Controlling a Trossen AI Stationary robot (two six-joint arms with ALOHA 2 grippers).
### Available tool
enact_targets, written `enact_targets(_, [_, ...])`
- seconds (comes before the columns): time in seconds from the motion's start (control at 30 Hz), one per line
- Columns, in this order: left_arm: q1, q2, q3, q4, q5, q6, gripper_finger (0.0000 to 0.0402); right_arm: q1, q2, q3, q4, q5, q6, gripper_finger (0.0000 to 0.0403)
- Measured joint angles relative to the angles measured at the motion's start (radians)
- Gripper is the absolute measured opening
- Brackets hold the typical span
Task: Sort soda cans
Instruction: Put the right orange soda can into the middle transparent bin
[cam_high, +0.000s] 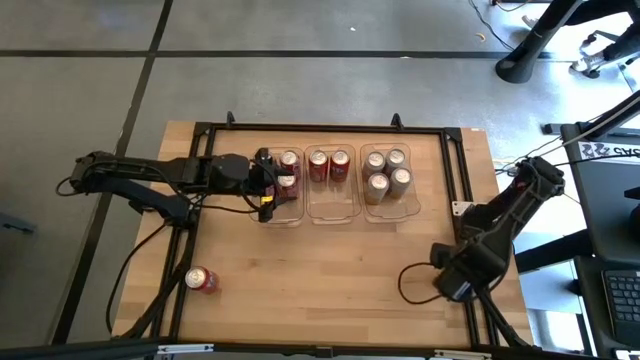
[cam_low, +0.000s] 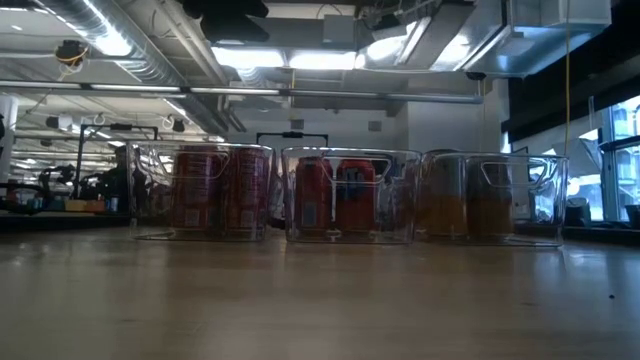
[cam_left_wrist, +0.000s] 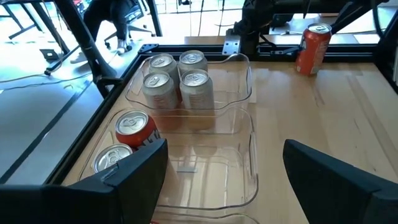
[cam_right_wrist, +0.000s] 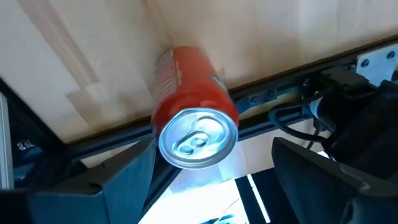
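In the right wrist view a red soda can (cam_right_wrist: 196, 118) stands upright on the wood by the black frame rail. My right gripper (cam_right_wrist: 213, 149) is open above it, one finger on either side, with a clear gap on one side. The same can (cam_left_wrist: 313, 45) shows far off in the left wrist view. My left gripper (cam_left_wrist: 227, 165) hangs open over the left tray (cam_high: 285, 212), with nothing between its fingers. Red cans stand in the left tray (cam_high: 289, 160) and middle tray (cam_high: 329, 165). Gold cans (cam_high: 386, 172) fill the right tray. Another red can (cam_high: 201, 280) sits near the table's near left corner.
Three clear plastic trays (cam_low: 340, 195) stand in a row at the table's far side inside a black frame (cam_high: 455, 170). The near half of the middle tray (cam_left_wrist: 205, 168) holds no cans. Cables (cam_high: 415, 285) lie by my right arm. Bare wood spans the table's near middle (cam_high: 320, 280).
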Motion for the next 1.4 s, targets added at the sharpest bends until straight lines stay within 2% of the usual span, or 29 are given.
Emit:
enact_targets(0.27, [0.0, 0.0, 0.0, -0.022, 0.0, -0.003, 0.0306, 0.079, 0.0, 0.0, 0.023, 0.062, 0.007, 0.0319])
enact_targets(0.43, [-0.001, 0.0, 0.0, -0.031, 0.001, -0.004, 0.0306, 0.122, 0.0, -0.003, 0.033, 0.089, 0.08, 0.0319])
enact_targets(0.73, [-0.001, 0.0, 0.0, -0.039, 0.002, -0.002, 0.0306, 0.188, 0.0, -0.097, 0.127, 0.056, 0.177, 0.0319])
enact_targets(1.0, [-0.001, 0.0, 0.0, -0.047, 0.001, -0.005, 0.0306, 0.186, 0.0, -0.165, 0.172, 0.06, 0.227, 0.0319])
enact_targets(1.4, [-0.001, 0.0, 0.0, -0.045, 0.001, -0.004, 0.0306, 0.187, -0.003, -0.177, 0.266, 0.199, 0.206, 0.0319])
